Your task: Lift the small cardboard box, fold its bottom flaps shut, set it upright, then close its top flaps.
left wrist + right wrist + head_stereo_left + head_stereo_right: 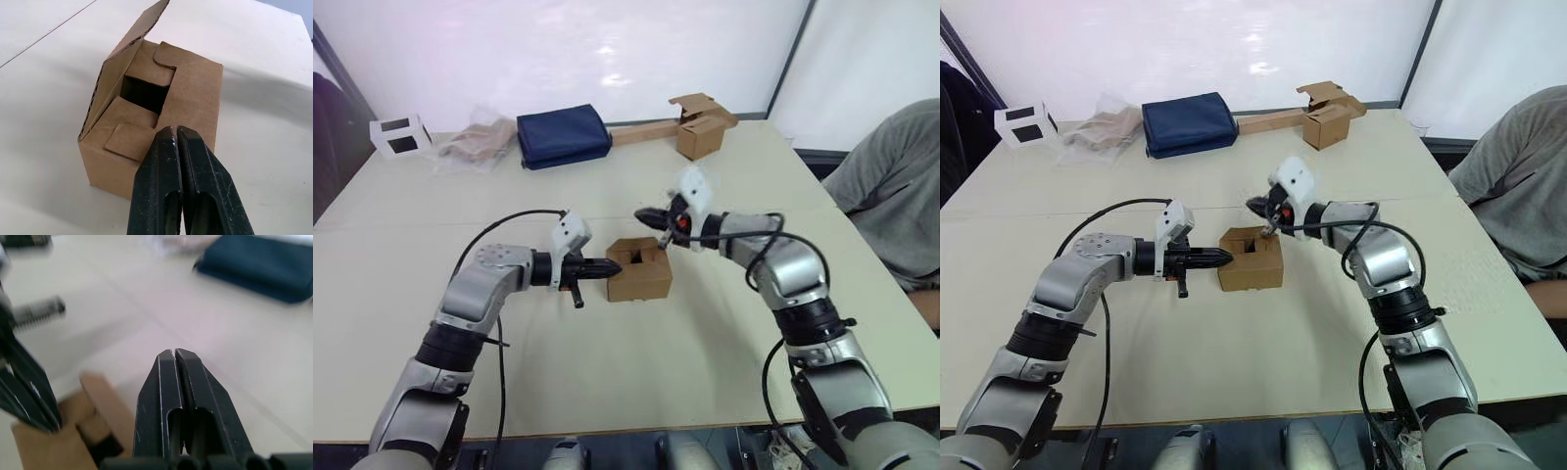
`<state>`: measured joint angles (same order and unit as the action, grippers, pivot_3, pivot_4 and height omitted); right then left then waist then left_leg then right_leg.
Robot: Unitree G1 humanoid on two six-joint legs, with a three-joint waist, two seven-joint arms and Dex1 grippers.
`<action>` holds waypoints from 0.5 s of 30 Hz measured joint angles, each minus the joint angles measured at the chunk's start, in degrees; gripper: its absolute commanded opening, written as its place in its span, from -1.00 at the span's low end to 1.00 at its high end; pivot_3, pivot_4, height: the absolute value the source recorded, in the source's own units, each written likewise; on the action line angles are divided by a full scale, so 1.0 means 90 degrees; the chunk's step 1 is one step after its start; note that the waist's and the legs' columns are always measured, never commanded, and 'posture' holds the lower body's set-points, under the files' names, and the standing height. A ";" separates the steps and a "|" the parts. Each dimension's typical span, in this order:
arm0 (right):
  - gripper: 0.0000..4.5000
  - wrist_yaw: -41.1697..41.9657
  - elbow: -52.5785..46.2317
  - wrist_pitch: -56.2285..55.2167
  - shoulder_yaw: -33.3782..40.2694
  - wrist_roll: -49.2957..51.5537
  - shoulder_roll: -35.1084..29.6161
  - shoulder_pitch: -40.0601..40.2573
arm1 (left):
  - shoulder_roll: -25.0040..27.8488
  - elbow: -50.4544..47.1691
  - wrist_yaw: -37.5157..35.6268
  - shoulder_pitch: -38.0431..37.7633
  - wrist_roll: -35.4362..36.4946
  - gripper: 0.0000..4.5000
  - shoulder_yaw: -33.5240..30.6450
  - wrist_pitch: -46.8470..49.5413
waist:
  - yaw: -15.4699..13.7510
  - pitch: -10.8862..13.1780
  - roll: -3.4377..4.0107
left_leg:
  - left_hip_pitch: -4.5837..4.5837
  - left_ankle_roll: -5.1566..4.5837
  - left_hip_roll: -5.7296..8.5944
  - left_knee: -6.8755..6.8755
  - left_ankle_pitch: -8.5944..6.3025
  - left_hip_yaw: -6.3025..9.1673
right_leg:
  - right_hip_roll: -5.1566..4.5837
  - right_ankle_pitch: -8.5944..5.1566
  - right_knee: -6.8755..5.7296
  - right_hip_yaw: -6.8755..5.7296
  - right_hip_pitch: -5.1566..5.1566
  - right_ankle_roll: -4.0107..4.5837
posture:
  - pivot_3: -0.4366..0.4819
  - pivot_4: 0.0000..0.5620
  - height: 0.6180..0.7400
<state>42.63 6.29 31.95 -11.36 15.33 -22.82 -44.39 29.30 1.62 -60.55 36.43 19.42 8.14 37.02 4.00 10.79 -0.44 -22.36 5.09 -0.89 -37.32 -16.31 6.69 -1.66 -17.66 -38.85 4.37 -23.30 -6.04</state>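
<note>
Small cardboard box (639, 270) rests on the surface (636, 362), interior dark; left gripper (615, 264) and right gripper (640, 212) both pressed together.

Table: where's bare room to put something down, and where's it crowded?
Free: the near strip of the table between the two arms, in front of the small cardboard box, and the band between that box and the navy pouch. Crowded: the far edge, with the pouch, plastic wrap and second brown box.
</note>
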 measured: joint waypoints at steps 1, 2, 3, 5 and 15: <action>-1.00 0.0028 0.0033 -0.0012 -0.0053 -0.0021 0.0016 0.0051 | -0.0001 -0.0001 0.0012 0.0000 0.0000 -0.96 0.0000 0.0001 | -0.0002 0.0000 0.0000 | 0.0000 0.0000 0.0000 0.0000 0.0000 0.0000 | 0.0000 0.0000 0.0000 0.0000 0.0000 0.0000 | -0.05 -0.47 1.00; -1.00 0.0071 0.0065 -0.0034 -0.0125 -0.0077 0.0030 0.0146 | -0.0002 -0.0002 0.0043 0.0000 0.0001 -0.96 0.0000 0.0003 | -0.0006 0.0000 0.0000 | -0.0001 0.0001 0.0000 -0.0002 0.0000 0.0000 | -0.0001 0.0000 0.0000 0.0000 0.0000 0.0000 | -0.05 -0.47 1.00; -1.00 0.0085 0.0047 -0.0044 -0.0163 -0.0114 0.0032 0.0262 | -0.0003 -0.0006 0.0079 0.0000 0.0002 -0.96 0.0000 0.0009 | -0.0013 0.0000 0.0000 | -0.0001 0.0001 0.0000 -0.0003 0.0000 0.0000 | -0.0001 0.0000 0.0000 -0.0001 0.0001 0.0000 | -0.05 -0.47 1.00; -1.00 0.0096 -0.0143 -0.0101 -0.0156 -0.0117 0.0040 0.0592 | 0.0018 -0.0006 0.0121 -0.0004 0.0014 -0.96 -0.0024 0.0037 | -0.0015 0.0000 0.0000 | -0.0001 0.0000 0.0000 -0.0004 0.0000 0.0000 | -0.0001 0.0000 -0.0001 0.0000 0.0002 0.0000 | -0.05 -0.47 1.00; -1.00 -0.0038 -0.0765 0.0157 -0.0052 -0.0120 0.0037 0.0979 | 0.0290 0.0454 0.0079 0.0510 0.0205 -0.96 -0.0273 0.0077 | -0.0035 -0.0001 0.0000 | 0.0003 0.0001 0.0001 -0.0006 0.0000 0.0001 | -0.0001 0.0000 -0.0002 -0.0002 0.0007 0.0000 | -0.05 -0.47 1.00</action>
<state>42.28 -0.59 33.36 -11.83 14.25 -22.50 -35.58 31.91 5.71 -59.84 41.02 21.26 5.69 37.72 3.69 10.78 -0.45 -22.33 5.10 -0.89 -37.37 -16.31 6.70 -1.66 -17.67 -38.87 4.35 -23.24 -6.04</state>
